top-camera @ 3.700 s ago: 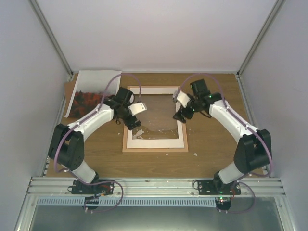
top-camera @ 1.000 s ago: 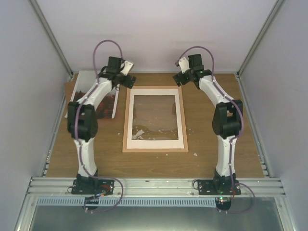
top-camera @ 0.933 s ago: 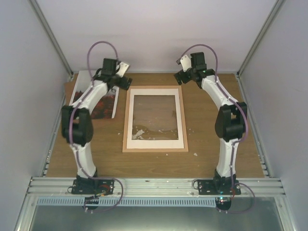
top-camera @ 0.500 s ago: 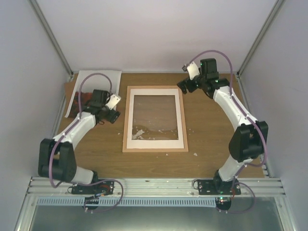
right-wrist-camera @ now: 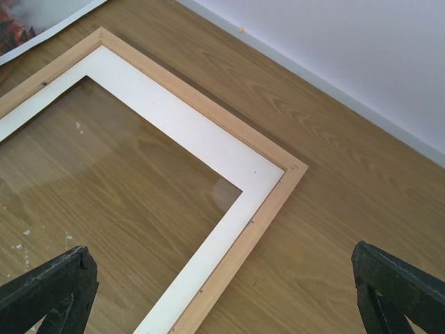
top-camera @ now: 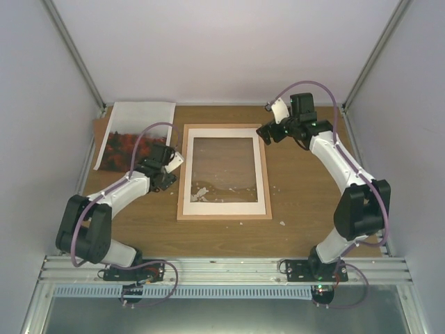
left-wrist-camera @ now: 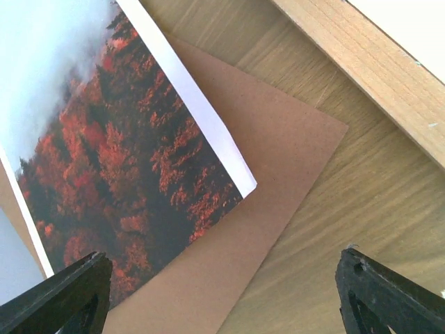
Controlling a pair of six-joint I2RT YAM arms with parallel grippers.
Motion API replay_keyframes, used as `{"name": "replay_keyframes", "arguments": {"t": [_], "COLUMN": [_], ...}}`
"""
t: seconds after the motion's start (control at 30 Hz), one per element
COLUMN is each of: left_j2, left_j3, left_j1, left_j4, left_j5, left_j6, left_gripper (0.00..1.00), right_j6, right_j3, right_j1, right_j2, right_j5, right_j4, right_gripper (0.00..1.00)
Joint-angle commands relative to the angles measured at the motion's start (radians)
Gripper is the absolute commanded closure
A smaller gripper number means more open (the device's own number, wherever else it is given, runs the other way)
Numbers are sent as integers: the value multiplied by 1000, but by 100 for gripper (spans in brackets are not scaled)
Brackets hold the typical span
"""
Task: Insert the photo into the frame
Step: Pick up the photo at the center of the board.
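The photo [top-camera: 133, 133], red-orange hills under grey mist with a white border, lies at the far left on the brown backing board [top-camera: 97, 131]. The frame [top-camera: 182, 174], light wood rails with a white mat and a clear pane, lies flat mid-table. My left gripper [top-camera: 164, 174] is open and empty, hovering between the photo's near right corner and the frame's left rail. The left wrist view shows the photo [left-wrist-camera: 118, 153], the board [left-wrist-camera: 271, 195] and the rail [left-wrist-camera: 375, 76]. My right gripper [top-camera: 266, 133] is open and empty above the frame's far right corner [right-wrist-camera: 278, 184].
Small white scraps lie on the pane [top-camera: 201, 191] and on the table near the frame's near right corner [top-camera: 281, 223]. White walls close in the table at the back and both sides. The photo's edge shows in the right wrist view [right-wrist-camera: 28, 24].
My left arm has pulled back from the far end to beside the frame's left rail. My right arm has swung out and risen toward the frame's far right corner. Frame and photo have not moved.
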Motion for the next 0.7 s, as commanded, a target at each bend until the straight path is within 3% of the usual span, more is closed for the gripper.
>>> {"name": "replay_keyframes", "arguments": {"t": [0.0,0.67], "left_j2": [58,258], "left_j3": [34,94], "left_j1": [-21,-23], "left_j4": [80,195], "left_j5": [-56,-142], "left_j6": [16,36], "left_gripper": [12,24], "right_j6": [10,5], "right_j3": [-13,5], "right_j1": [-13,-19], "right_j2": [-36,-2], "right_j5": [-6,-17], "right_j4": [17,13], "right_gripper": [0,0]}}
